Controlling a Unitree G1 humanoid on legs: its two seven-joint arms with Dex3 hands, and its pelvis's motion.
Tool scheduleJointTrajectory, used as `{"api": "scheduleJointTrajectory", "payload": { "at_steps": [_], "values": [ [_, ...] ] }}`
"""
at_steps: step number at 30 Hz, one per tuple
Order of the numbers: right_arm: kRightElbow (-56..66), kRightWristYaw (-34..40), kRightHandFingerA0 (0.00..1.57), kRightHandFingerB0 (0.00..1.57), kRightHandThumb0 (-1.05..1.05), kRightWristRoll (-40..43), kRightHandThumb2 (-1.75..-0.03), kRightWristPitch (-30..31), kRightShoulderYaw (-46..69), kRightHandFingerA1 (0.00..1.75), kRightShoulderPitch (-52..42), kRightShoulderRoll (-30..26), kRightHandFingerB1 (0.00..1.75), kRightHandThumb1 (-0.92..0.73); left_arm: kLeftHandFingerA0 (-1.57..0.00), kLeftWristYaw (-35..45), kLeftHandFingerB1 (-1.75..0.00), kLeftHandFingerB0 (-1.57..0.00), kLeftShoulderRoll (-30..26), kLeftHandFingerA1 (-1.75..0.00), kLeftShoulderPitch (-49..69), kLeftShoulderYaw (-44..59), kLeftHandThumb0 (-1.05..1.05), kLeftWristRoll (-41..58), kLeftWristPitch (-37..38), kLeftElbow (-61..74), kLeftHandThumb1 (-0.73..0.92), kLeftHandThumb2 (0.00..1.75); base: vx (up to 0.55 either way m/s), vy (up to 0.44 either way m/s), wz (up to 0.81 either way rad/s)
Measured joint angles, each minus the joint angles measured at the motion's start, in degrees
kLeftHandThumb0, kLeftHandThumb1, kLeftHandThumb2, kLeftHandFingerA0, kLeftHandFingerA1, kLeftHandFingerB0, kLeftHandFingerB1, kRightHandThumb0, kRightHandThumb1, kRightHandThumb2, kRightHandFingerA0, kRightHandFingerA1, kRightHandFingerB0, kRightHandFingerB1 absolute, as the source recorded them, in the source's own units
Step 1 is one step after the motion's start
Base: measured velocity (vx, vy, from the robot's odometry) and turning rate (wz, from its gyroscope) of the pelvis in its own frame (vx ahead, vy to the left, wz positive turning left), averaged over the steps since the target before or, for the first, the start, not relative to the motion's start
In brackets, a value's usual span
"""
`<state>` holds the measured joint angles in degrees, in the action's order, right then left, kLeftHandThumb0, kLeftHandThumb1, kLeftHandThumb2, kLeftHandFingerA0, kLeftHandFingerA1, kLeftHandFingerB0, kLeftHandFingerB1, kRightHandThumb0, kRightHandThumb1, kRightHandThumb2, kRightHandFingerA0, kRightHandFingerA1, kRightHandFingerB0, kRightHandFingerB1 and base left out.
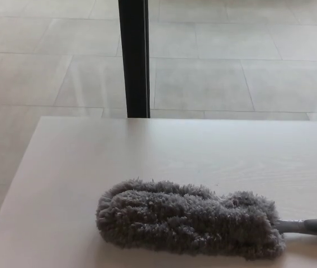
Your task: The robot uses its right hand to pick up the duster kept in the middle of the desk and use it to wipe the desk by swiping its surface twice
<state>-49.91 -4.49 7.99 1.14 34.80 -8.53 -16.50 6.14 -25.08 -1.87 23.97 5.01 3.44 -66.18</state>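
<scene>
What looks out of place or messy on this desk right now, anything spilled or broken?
Nothing stands out. The grey fluffy duster lies flat on the pale desk, its handle running off toward the right edge of the picture. No spills or damage show on the desk surface. Neither robot hand is in view.

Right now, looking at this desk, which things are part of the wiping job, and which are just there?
Part of the job:
- grey fluffy duster, lying on the desk
- its handle, pointing to the right edge of the picture
- the pale desk to be wiped

Just there:
- black post behind the desk
- tiled floor

Neither robot hand is in view.
</scene>
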Motion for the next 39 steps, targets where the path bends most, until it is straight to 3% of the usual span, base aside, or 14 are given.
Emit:
{"api": "scheduleJointTrajectory", "payload": {
  "at_steps": [10, 12, 20, 21, 22, 23, 24, 25, 28, 30, 31, 33, 34, 39],
  "values": [
    [12.05, 0.23, 0.00, 0.00, -0.82, 7.09, -1.04, 0.28, 12.44, 0.47, 7.00, -2.14, 0.35, -0.64, -0.54, 0.79, -0.54, -0.49, -1.55, -0.70, -3.10, 7.03, -0.47, 3.06, -1.05, -3.87, 0.74, 0.62, 0.00, 0.000, 0.00],
    [15.99, 0.17, 0.02, 0.04, -0.93, 7.59, -1.03, 0.31, 12.31, 0.65, 9.46, -2.91, 0.39, -0.63, -0.55, 0.87, -0.54, -0.49, -1.56, -0.69, -3.42, 7.68, -0.48, 3.32, -1.14, -4.24, 0.74, 0.62, 0.00, 0.000, 0.00],
    [31.04, -0.63, 0.03, 0.04, -0.85, 7.81, -1.05, 0.70, 4.83, 0.35, 18.79, -4.28, 0.17, -0.60, -0.58, 1.42, -0.53, -0.50, -1.57, -0.68, -4.36, 9.18, -0.48, 4.32, -1.38, -4.92, 0.72, 0.61, 0.00, 0.000, 0.00],
    [33.05, -0.89, 0.07, 0.06, -0.88, 7.47, -0.63, 0.71, 2.65, 0.38, 19.88, -4.28, 0.27, -0.78, -0.57, 1.43, -0.52, -0.48, -1.57, -0.67, -4.42, 9.25, -0.48, 4.44, -1.40, -5.07, 0.72, 0.61, 0.00, 0.000, 0.00],
    [34.90, -1.15, 0.06, 0.12, -0.91, 7.09, -1.04, 0.71, 0.43, 0.42, 20.96, -4.28, 0.14, -0.62, -0.58, 1.45, -0.52, -0.49, -1.57, -0.66, -4.59, 9.29, -0.49, 4.52, -1.41, -5.19, 0.72, 0.61, 0.00, 0.000, 0.00],
    [36.24, -1.37, 0.08, 0.10, -0.91, 6.76, -1.05, 0.71, -1.42, 0.41, 21.87, -4.28, 0.14, -0.63, -0.58, 1.45, -0.53, -0.49, -1.57, -0.68, -4.71, 9.31, -0.49, 4.58, -1.41, -5.28, 0.73, 0.62, 0.00, 0.000, 0.00],
    [37.28, -1.59, 0.11, 0.10, -0.85, 6.39, -0.66, 0.70, -3.06, 0.35, 22.62, -4.28, 0.21, -0.77, -0.55, 1.47, -0.54, -0.48, -1.57, -0.71, -4.87, 9.30, -0.51, 4.63, -1.41, -5.34, 0.73, 0.62, 0.00, 0.000, 0.00],
    [38.45, -1.88, 0.03, 0.11, -0.84, 5.84, -1.00, 0.70, -5.30, 0.48, 23.37, -4.28, 0.27, -0.60, -0.56, 1.49, -0.53, -0.50, -1.57, -0.68, -5.00, 9.31, -0.51, 4.70, -1.41, -5.39, 0.73, 0.62, 0.00, 0.000, 0.00],
    [40.39, -2.62, 0.10, 0.00, -0.84, 4.01, -1.00, 0.48, -11.78, 0.48, 24.85, -4.28, 0.37, -0.57, -0.56, 1.58, -0.54, -0.52, -1.57, -0.70, -5.08, 9.30, -0.50, 4.80, -1.41, -5.53, 0.72, 0.62, 0.00, 0.000, 0.00],
    [41.08, -3.16, 0.07, 0.13, -0.91, 2.68, -0.68, 0.26, -15.94, 0.40, 25.20, -4.28, 0.29, -0.70, -0.57, 1.67, -0.52, -0.47, -1.57, -0.70, -5.11, 9.30, -0.51, 4.88, -1.41, -5.74, 0.74, 0.62, 0.00, 0.000, 0.00],
    [41.25, -3.33, 0.01, 0.09, -0.96, 2.08, -1.02, 0.10, -17.67, 0.42, 25.25, -4.28, 0.39, -0.65, -0.57, 1.73, -0.54, -0.49, -1.57, -0.72, -5.11, 9.29, -0.51, 4.90, -1.41, -5.81, 0.74, 0.62, 0.00, 0.000, 0.00],
    [41.32, -3.67, 0.02, 0.04, -0.93, 0.48, -1.04, -0.43, -21.73, 0.46, 25.27, -4.28, 0.37, -0.64, -0.54, 1.88, -0.54, -0.47, -1.57, -0.71, -5.15, 9.29, -0.52, 4.95, -1.41, -5.98, 0.74, 0.62, 0.00, 0.000, 0.00],
    [41.31, -3.78, 0.00, 0.00, -0.40, -0.30, -0.99, -0.66, -23.42, 0.51, 25.27, -4.28, 0.50, -0.32, -0.54, 1.91, -0.53, -0.46, -1.57, -0.70, -5.15, 9.29, -0.52, 4.99, -1.41, -6.01, 0.74, 0.63, 0.00, 0.000, 0.00],
    [41.23, -4.25, 0.00, 0.00, -0.40, -4.22, -0.99, -1.98, -31.90, 0.52, 25.24, -4.32, 0.50, -0.34, -0.55, 2.08, -0.54, -0.48, -1.57, -0.72, -5.21, 9.28, -0.51, 5.09, -1.41, -6.19, 0.74, 0.62, 0.00, 0.000, 0.00]
  ]
}}
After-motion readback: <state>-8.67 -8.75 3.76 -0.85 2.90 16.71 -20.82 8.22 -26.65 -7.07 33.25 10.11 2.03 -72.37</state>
